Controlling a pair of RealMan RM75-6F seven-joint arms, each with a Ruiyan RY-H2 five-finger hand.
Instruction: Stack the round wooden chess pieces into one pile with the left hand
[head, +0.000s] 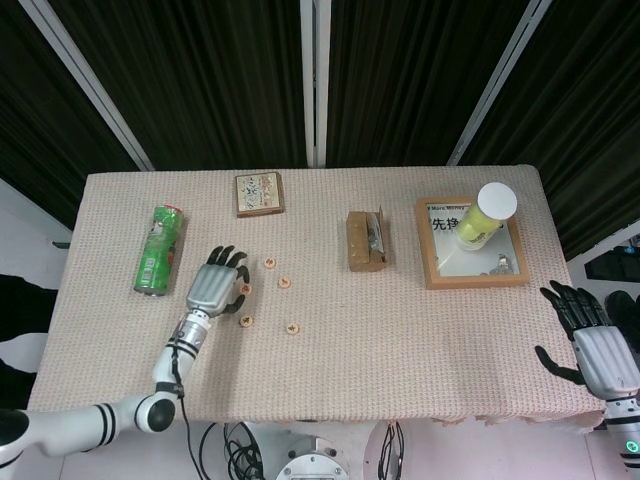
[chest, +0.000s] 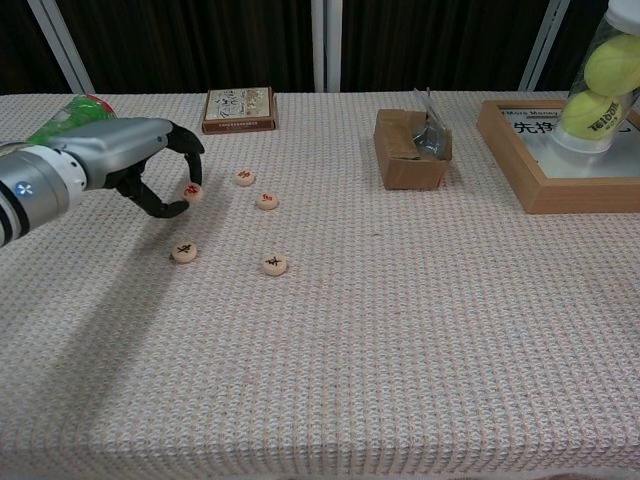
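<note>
Chess piece (chest: 192, 190) with red marking sits pinched in the left hand (chest: 130, 160), above the tabletop (chest: 400, 320); 4 others lie nearby; right hand (head: 598, 350) spread, empty.

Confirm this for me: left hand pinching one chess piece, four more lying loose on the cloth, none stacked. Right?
Right. The left hand does pinch one piece in its fingers, and none are stacked, and the chest view shows four lying loose.

Bare cloth (chest: 400, 330) rightward; green can (head: 157, 251) just beside left robot hand (head: 213, 284).
</note>
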